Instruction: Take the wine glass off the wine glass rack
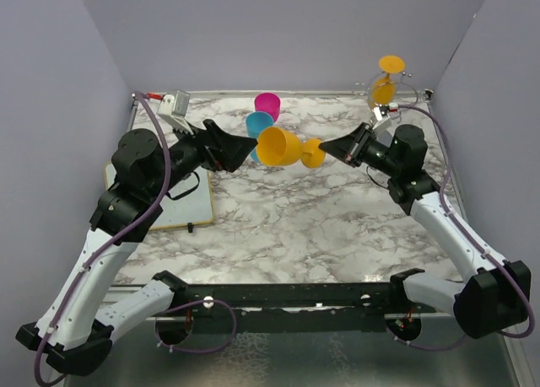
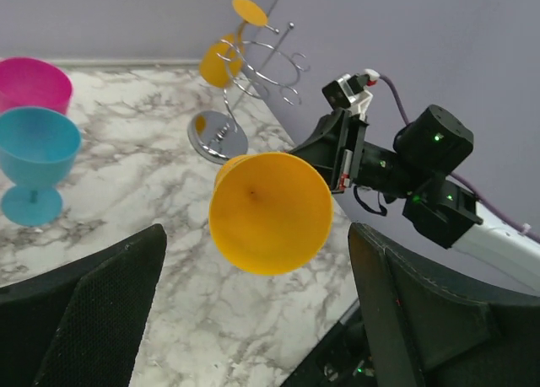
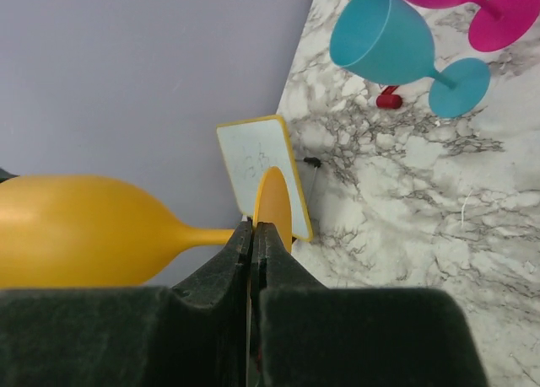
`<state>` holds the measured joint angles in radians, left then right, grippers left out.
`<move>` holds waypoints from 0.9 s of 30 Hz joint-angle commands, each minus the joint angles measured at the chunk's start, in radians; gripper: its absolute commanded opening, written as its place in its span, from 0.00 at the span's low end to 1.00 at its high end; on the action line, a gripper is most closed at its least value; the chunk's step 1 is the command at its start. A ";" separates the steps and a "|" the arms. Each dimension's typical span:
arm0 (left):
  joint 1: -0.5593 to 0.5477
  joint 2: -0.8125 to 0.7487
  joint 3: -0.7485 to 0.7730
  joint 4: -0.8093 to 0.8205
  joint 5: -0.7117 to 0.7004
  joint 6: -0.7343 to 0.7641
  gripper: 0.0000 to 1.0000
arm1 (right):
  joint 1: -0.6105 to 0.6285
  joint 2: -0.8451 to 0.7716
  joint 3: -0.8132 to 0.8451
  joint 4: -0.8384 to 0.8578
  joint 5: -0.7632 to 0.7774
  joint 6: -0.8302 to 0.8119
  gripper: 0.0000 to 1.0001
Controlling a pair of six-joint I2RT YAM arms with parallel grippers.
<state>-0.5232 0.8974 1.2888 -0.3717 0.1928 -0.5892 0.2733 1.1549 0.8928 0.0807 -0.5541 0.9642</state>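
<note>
My right gripper (image 1: 326,148) is shut on the round foot of an orange wine glass (image 1: 281,146) and holds it on its side in the air above the marble table. In the right wrist view the closed jaws (image 3: 253,231) pinch the foot's edge, with the bowl (image 3: 76,231) to the left. My left gripper (image 1: 251,142) is open, and the glass's mouth (image 2: 270,210) faces it just ahead of the fingertips. The wire wine glass rack (image 1: 396,94) stands at the back right. A second orange glass (image 1: 385,88) hangs on it upside down.
A blue glass (image 1: 258,123) and a pink glass (image 1: 267,104) stand upright at the back middle. A small whiteboard with a yellow rim (image 1: 181,203) lies at the left edge under my left arm. Grey walls close in the table on three sides.
</note>
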 commanded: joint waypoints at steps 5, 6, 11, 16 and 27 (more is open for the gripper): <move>0.003 0.103 0.013 -0.068 0.227 -0.162 0.83 | -0.002 -0.092 -0.122 0.228 -0.087 0.076 0.01; 0.003 0.109 0.012 -0.078 0.229 -0.162 0.82 | -0.002 -0.091 -0.131 0.234 -0.093 0.077 0.01; 0.003 0.141 0.022 -0.132 0.224 -0.152 0.67 | -0.002 -0.079 -0.156 0.271 -0.114 0.070 0.01; 0.003 0.170 0.046 -0.189 0.181 -0.125 0.55 | -0.002 -0.061 -0.167 0.266 -0.088 0.032 0.01; -0.011 0.255 0.070 -0.284 0.127 -0.061 0.35 | 0.002 -0.024 -0.171 0.221 -0.027 -0.028 0.01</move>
<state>-0.5243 1.1328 1.3350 -0.6163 0.3603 -0.6868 0.2737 1.1191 0.7261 0.2928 -0.6182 0.9688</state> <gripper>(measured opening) 0.375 0.014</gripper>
